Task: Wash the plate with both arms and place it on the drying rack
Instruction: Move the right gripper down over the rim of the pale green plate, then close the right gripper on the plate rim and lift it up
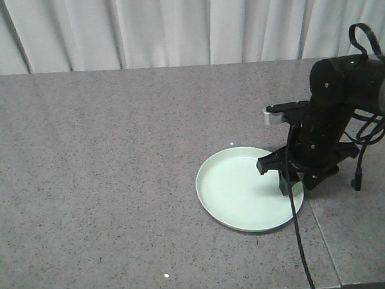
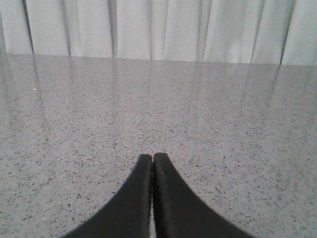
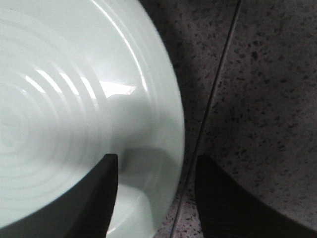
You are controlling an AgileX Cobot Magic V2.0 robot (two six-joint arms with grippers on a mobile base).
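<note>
The plate (image 1: 232, 188) lies flat on the counter (image 1: 101, 157), my right gripper (image 3: 156, 196) spread astride its right rim, left gripper (image 2: 152, 166) pressed together elsewhere, so I judge pickup step; next: pinch rim squarely & lift w/o slipping.

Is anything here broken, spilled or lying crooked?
Nothing stands out. The plate lies flat on the counter, no crack showing. The right gripper is open astride its rim; the left gripper is shut on nothing.
</note>
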